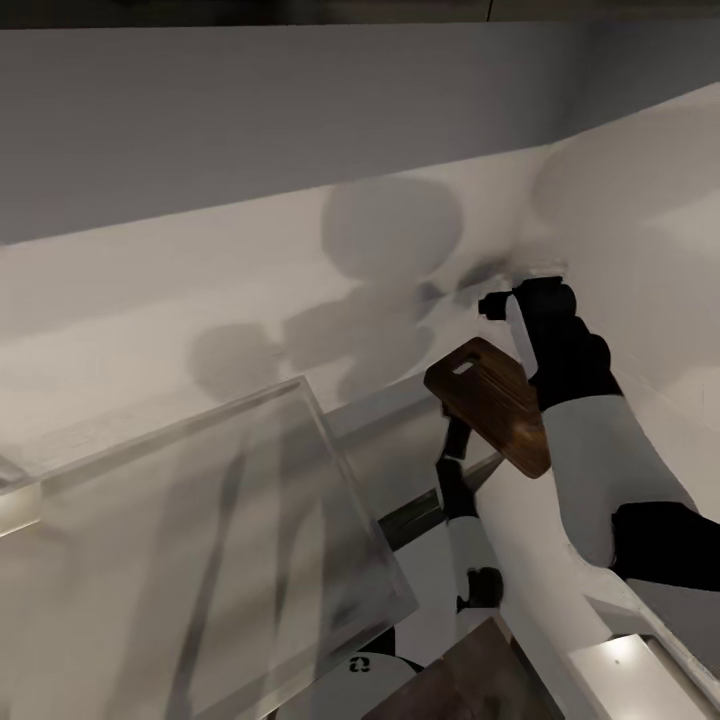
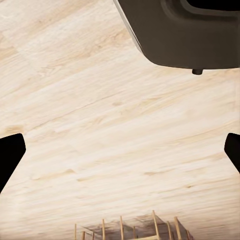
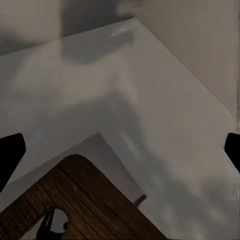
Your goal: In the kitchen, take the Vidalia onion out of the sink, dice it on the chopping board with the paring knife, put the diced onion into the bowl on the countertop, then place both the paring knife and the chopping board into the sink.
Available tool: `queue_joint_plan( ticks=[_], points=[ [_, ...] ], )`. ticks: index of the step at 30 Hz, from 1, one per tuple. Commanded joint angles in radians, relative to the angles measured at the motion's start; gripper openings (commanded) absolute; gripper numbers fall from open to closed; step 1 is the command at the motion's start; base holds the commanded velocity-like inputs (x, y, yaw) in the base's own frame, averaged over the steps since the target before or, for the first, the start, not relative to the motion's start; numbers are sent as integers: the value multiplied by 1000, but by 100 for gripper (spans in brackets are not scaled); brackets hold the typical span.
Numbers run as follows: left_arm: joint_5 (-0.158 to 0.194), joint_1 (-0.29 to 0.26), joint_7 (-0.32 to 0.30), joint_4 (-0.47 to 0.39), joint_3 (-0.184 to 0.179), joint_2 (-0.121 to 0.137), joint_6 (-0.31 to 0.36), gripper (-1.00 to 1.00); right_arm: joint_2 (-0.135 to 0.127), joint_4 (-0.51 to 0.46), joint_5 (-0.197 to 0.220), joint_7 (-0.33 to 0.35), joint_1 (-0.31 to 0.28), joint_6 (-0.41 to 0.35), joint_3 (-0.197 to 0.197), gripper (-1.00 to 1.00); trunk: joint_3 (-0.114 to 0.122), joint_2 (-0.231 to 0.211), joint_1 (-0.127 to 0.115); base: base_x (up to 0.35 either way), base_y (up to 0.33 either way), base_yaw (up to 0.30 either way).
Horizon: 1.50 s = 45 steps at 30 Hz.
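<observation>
1. I've got the dark brown wood-grain chopping board (image 1: 492, 415) with its rounded corners up in the air, carried on my right arm. In the head view its oval handle slot points to about 11 o'clock and its long axis runs down toward 5 o'clock.
2. My right hand (image 1: 503, 305) sits at about 1 o'clock of the slot end. From my right wrist the board's slot corner (image 3: 75, 205) lies right under the hand. Whether the fingers are clenched on it I cannot tell; only their dark tips show at the edges.
3. My left hand (image 2: 120, 150) is released, fingers spread wide, with nothing between them but pale wooden floor (image 2: 100, 115).
4. My read: the right arm owns this move, and the board must travel slot end first to the sink.
</observation>
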<state>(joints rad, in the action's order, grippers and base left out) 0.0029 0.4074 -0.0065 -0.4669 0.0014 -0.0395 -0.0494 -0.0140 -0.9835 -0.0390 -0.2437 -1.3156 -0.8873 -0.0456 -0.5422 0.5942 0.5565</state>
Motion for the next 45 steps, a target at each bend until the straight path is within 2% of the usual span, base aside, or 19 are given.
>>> queue_joint_plan(
  ticks=[1,2,4,6,7,8,9,11,15,18,21,22,26,36,39,41,45],
  points=[
    [0,1,-1,-2,0,0,-1,100,-1,7,-3,0,-24,-30,-4,100,-1,1,0,0,0,0],
    [0,1,-1,-2,0,0,-1,100,0,24,-3,0,-47,-50,-3,100,-1,1,0,0,0,0],
    [0,1,-1,-2,0,0,-1,100,2,119,-2,2,-113,-74,-3,100,-1,1,0,0,0,0],
    [0,1,-1,-1,0,0,-1,100,4,243,0,6,-184,-80,-3,100,-1,1,0,0,0,0],
    [0,1,-1,-1,0,0,-1,100,6,342,1,7,-236,-82,-3,100,-1,1,0,0,0,0],
    [0,1,-1,-1,0,0,-1,100,6,370,1,8,-250,-82,-3,100,-1,1,0,0,0,0],
    [0,1,-1,-1,0,0,-1,100,7,450,2,10,-284,-83,-3,100,-1,1,0,0,0,0],
    [0,1,-1,1,0,0,-1,100,8,483,3,15,-295,-83,-4,100,-1,1,0,0,0,0],
    [0,1,-1,3,0,0,-1,100,5,528,4,75,-304,-85,-8,100,-1,1,0,0,0,0],
    [0,1,-1,4,0,0,-1,100,-1,563,0,200,-306,-85,-11,100,-1,1,0,0,0,0],
    [0,1,-1,5,0,0,-1,100,-8,571,-1,253,-307,-85,-12,100,-1,1,0,0,0,0],
    [0,1,-1,5,-1,0,-1,100,-18,573,-1,267,-307,-85,-12,100,-1,1,0,0,0,0],
    [0,1,-1,5,-2,0,-1,100,-48,576,-1,290,-307,-85,-13,100,-1,1,0,0,0,0],
    [1,1,-1,5,-1,0,-1,100,-70,577,-1,297,-307,-85,-13,100,-1,1,0,0,0,0],
    [1,1,-1,5,-2,0,-1,100,-78,577,-1,328,-307,-85,-17,100,-1,1,0,0,0,0],
    [1,1,-1,6,-2,0,-2,100,-82,578,-4,362,-307,-85,-38,100,-1,1,0,0,0,0],
    [1,1,0,15,-1,0,-2,100,-104,578,-15,471,-307,-85,-127,100,-1,1,0,0,0,0]
  ],
)
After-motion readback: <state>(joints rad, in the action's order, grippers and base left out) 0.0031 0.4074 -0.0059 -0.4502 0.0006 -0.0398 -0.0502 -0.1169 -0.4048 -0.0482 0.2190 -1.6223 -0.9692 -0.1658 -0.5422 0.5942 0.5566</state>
